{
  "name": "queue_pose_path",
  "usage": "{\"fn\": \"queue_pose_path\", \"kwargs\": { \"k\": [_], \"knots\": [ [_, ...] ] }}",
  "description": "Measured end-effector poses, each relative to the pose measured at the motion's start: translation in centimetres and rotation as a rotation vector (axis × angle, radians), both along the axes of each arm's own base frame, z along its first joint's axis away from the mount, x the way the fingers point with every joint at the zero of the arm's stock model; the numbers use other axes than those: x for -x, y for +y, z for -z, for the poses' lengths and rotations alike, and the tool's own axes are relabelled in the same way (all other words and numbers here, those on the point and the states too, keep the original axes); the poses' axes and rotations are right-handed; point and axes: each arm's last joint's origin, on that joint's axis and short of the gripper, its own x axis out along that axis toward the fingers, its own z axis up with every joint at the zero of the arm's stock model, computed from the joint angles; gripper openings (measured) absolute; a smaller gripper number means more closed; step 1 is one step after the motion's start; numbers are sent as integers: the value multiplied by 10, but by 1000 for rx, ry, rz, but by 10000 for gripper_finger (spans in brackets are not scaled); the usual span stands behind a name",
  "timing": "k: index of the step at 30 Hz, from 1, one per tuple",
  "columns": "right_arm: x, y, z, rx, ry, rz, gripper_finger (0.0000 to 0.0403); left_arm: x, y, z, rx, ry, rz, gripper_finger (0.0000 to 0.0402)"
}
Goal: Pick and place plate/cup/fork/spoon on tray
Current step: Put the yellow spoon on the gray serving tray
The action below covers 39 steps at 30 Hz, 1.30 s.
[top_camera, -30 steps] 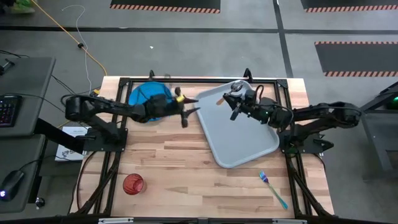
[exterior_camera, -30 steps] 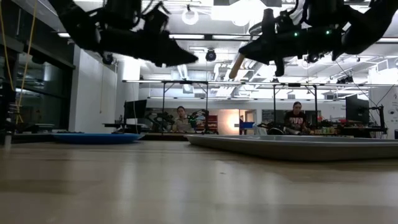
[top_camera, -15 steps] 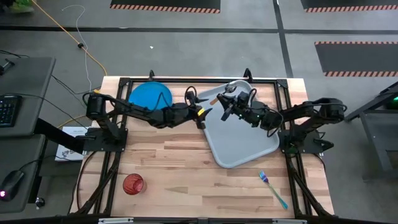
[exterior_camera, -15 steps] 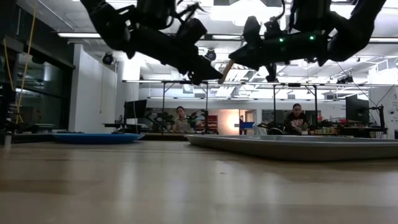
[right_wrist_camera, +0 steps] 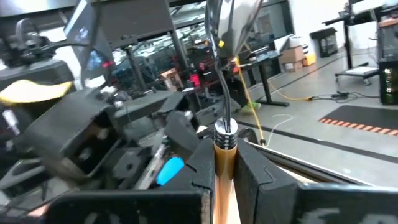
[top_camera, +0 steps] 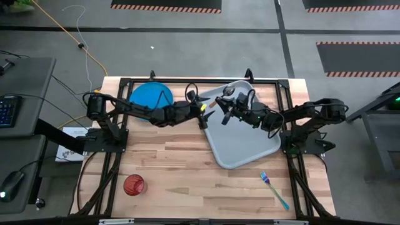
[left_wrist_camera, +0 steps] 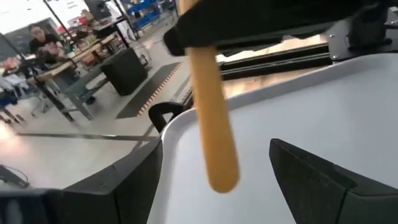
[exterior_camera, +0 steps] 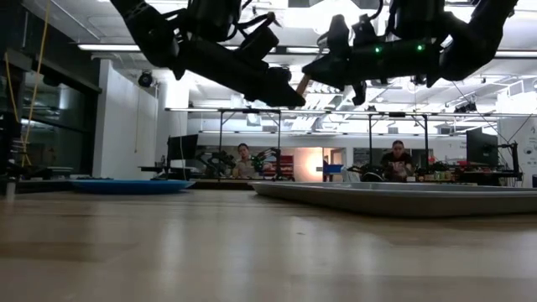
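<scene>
My right gripper (top_camera: 220, 106) pinches the spoon (left_wrist_camera: 211, 134) above the tray (top_camera: 244, 140) (bowl visible from overhead), its orange handle between my left gripper (top_camera: 204, 114), jaws spread.

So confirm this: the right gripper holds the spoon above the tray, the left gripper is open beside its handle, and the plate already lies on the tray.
One thing is wrong: the plate lies on the bare table, left of the tray, as the high view shows. The rest stands: the right gripper holds the spoon above the tray, and the open left gripper sits at its handle.
</scene>
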Motion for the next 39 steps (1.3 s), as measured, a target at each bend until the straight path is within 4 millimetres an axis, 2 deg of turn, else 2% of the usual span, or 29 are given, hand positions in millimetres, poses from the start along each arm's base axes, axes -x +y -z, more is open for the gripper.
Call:
{"fn": "queue_pose_path", "kwargs": {
  "k": [6, 11, 32, 39],
  "knots": [
    [-1, 3, 0, 9, -2, -45, 12, 0, 2, 0, 23, -15, -16, 277],
    [-1, 5, -1, 20, 3, -65, 12, 0, 2, 0, 44, -25, -8, 255],
    [-1, 5, -1, 15, 1, -49, 13, -2, -6, -2, 73, -43, 37, 110],
    [-1, 5, -1, 21, 4, -45, 39, -4, -5, -5, 80, -39, 31, 46]
  ]
}}
